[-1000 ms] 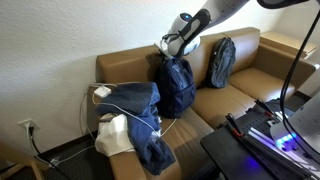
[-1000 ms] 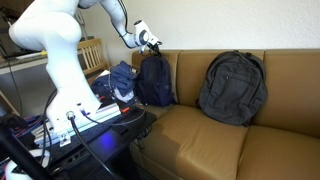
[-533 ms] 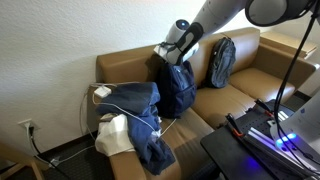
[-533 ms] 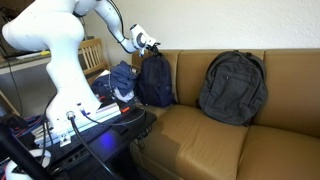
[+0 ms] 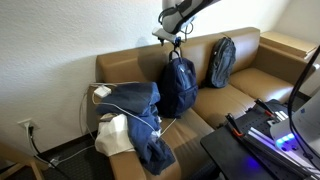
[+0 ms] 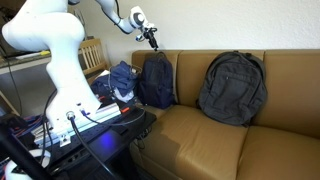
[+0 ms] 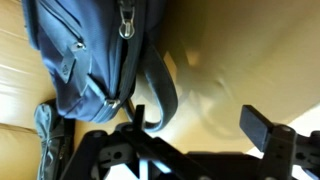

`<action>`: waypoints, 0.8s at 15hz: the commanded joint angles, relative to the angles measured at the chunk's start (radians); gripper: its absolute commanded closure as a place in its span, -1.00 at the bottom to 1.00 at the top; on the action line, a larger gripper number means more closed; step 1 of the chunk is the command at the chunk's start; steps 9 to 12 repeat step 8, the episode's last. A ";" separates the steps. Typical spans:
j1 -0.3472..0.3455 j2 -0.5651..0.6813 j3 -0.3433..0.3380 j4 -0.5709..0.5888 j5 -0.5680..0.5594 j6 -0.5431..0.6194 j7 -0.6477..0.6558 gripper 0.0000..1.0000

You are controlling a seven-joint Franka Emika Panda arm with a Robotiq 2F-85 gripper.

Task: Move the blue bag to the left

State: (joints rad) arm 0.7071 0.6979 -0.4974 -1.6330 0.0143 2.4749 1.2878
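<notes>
The blue bag (image 5: pixel 178 86) is a dark navy backpack standing upright on the tan sofa, against the back cushion (image 5: pixel 125 65). It also shows in the other exterior view (image 6: pixel 155 80) and fills the upper left of the wrist view (image 7: pixel 85 50). Its top loop handle (image 7: pixel 163 95) hangs free. My gripper (image 5: pixel 174 40) (image 6: pixel 154 43) hovers just above the bag's top, open, with nothing held between its fingers. In the wrist view the gripper (image 7: pixel 200 120) has the bag's loop handle and sofa fabric showing between its two spread fingertips.
A lighter grey backpack (image 5: pixel 221 60) (image 6: pixel 232 88) leans on the sofa back beside the blue bag. Rumpled denim clothing (image 5: pixel 135 108) with a white cable lies on the sofa's other end. The robot's stand and cables (image 5: pixel 255 135) sit before the sofa. A wooden chair (image 6: pixel 92 55) stands near the base.
The gripper was shut at the bag's top handle; it has opened, let go and risen above the bag. The bag stays upright on the sofa.
</notes>
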 commanded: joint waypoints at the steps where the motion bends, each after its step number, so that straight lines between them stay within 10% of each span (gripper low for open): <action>1: -0.133 -0.182 0.165 0.031 -0.061 -0.279 -0.044 -1.00; 5: -0.317 -0.270 0.383 0.096 0.019 -0.468 -0.115 -1.00; 12: -0.339 -0.265 0.422 0.104 -0.072 -0.444 -0.038 -1.00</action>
